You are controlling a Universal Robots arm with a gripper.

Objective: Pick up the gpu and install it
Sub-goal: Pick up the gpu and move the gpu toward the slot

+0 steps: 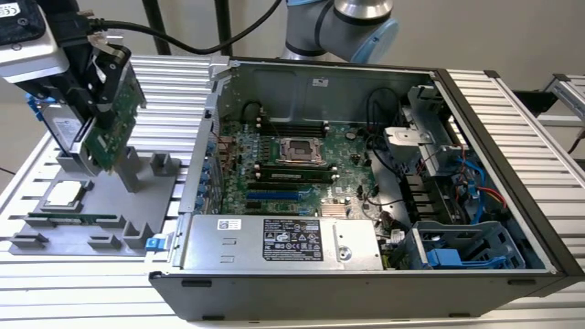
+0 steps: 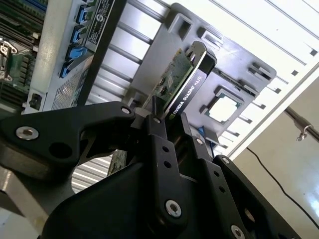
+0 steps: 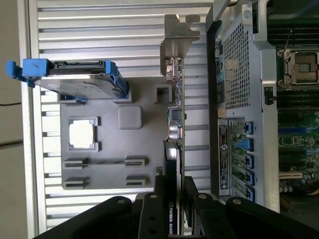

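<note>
**Card pinched at the parts tray**

The black two-finger gripper (image 2: pixel 171 119) is clamped on the top edge of the gpu (image 1: pixel 114 116), a green-board card with a black cooler. The card stands on edge at the grey plastic parts tray (image 1: pixel 137 223), and I can't tell whether it is clear of its slot. Close beside it on the tray stands a silver hard drive with blue rails (image 1: pixel 62 130). The tray also holds a square silver processor chip (image 1: pixel 62 195) and a narrow green memory stick (image 1: pixel 73 219). An open black computer case (image 1: pixel 366 301) lies next to the tray.
</note>
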